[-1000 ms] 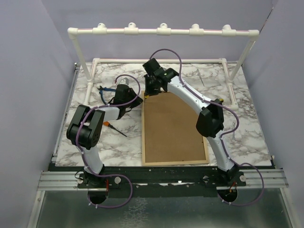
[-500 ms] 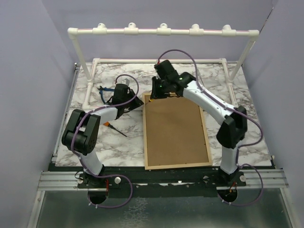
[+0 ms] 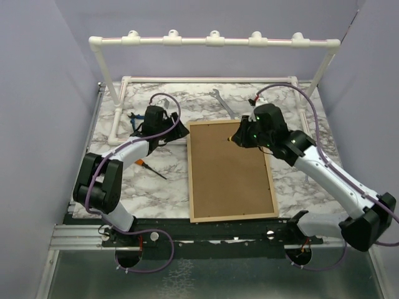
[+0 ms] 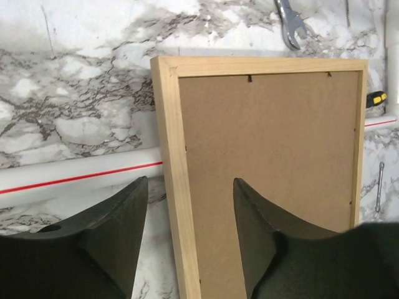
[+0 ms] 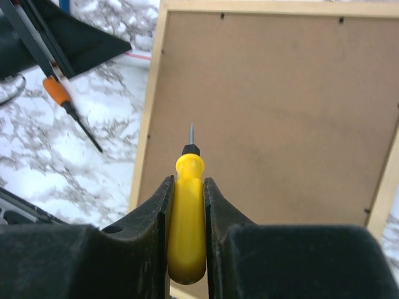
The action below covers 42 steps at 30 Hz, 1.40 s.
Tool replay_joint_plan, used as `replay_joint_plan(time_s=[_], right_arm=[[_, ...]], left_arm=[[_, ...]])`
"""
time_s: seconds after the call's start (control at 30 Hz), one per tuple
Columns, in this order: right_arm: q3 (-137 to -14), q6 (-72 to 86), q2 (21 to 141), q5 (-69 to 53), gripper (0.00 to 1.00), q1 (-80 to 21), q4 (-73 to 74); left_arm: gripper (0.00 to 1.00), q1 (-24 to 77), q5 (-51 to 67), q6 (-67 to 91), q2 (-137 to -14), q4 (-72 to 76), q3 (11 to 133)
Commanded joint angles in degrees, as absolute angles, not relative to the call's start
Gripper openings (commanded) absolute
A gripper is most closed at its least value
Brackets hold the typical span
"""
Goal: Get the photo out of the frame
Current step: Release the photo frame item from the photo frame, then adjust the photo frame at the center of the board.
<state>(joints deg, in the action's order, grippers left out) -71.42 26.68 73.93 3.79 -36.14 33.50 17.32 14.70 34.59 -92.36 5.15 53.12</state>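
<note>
The frame (image 3: 230, 171) lies face down on the marble table, its brown fibreboard back up inside thin light-wood edging. The photo is hidden under it. My left gripper (image 3: 180, 132) is open at the frame's far-left corner. In the left wrist view (image 4: 191, 182) its jaws stand one on each side of the frame's wooden side rail (image 4: 173, 156) without touching it. My right gripper (image 3: 239, 136) is over the far part of the back. It is shut on a yellow-handled screwdriver (image 5: 187, 212), whose tip points across the fibreboard (image 5: 280, 112).
A white PVC pipe rack (image 3: 212, 42) spans the back and sides of the table. A wrench (image 3: 222, 101) lies behind the frame. An orange-handled screwdriver (image 3: 150, 167) and a blue-handled tool (image 3: 137, 118) lie left of the frame.
My right arm swung from the frame's far-left corner to its far-right part, carrying the screwdriver. My left gripper rose a little at the frame's far-left corner. The frame turned slightly.
</note>
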Motion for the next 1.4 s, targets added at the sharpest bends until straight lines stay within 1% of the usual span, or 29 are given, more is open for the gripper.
replay_joint_plan(time_s=[0.0, 0.1, 0.13, 0.17, 0.23, 0.27, 0.47, 0.57, 0.63, 0.77, 0.87, 0.97, 1.13, 1.37], right_arm=[[-60.6, 24.9, 63.0, 2.9, 0.01, -36.5, 25.1], [-52.9, 26.6, 56.1, 1.7, 0.00, -36.5, 23.6], [-51.1, 27.3, 54.1, 2.1, 0.01, -36.5, 23.7], [-49.6, 28.0, 52.2, 3.0, 0.01, -36.5, 24.3], [-47.2, 29.7, 49.0, 6.5, 0.01, -36.5, 26.2], [-46.4, 30.5, 47.7, 8.9, 0.01, -36.5, 27.4], [-44.0, 38.1, 42.4, 22.8, 0.01, -36.5, 34.3], [-43.6, 41.6, 41.6, 27.6, 0.01, -36.5, 36.0], [-43.5, 42.0, 41.6, 28.6, 0.01, -36.5, 35.9], [-43.6, 42.4, 43.1, 27.8, 0.01, -36.5, 35.6], [-43.4, 42.5, 44.6, 26.4, 0.01, -36.5, 35.6], [-42.6, 42.2, 45.7, 24.8, 0.01, -36.5, 34.9], [-40.6, 39.9, 45.8, 20.0, 0.01, -36.5, 31.1], [-40.4, 40.1, 45.2, 21.5, 0.01, -36.5, 31.6]], left_arm=[[0.60, 17.4, 16.2, 27.3, -90.0, 3.1, 56.5], [0.64, 17.9, 15.6, 25.9, -90.0, 2.7, 57.8], [0.70, 18.1, 15.3, 26.0, -90.0, 2.4, 58.1], [0.78, 18.4, 14.9, 26.2, -89.8, 2.1, 58.1], [0.97, 19.5, 13.6, 26.9, -89.1, 1.0, 58.0], [0.99, 20.3, 12.6, 27.1, -88.5, 0.2, 57.5], [0.99, 25.7, 2.4, 29.6, -83.1, -9.5, 52.5], [0.99, 26.0, -3.7, 33.8, -78.5, -13.7, 48.0], [0.99, 25.1, -6.2, 38.7, -73.7, -15.4, 44.5], [0.99, 23.2, -2.1, 45.8, -63.4, -14.4, 36.5], [0.98, 23.4, 5.5, 45.7, -58.8, -12.3, 33.4], [0.97, 23.5, 8.7, 46.7, -55.4, -12.2, 30.8], [0.93, 24.5, 11.3, 46.1, -54.8, -11.9, 28.5], [0.85, 32.7, 5.3, 47.2, -58.0, -9.8, 28.4]])
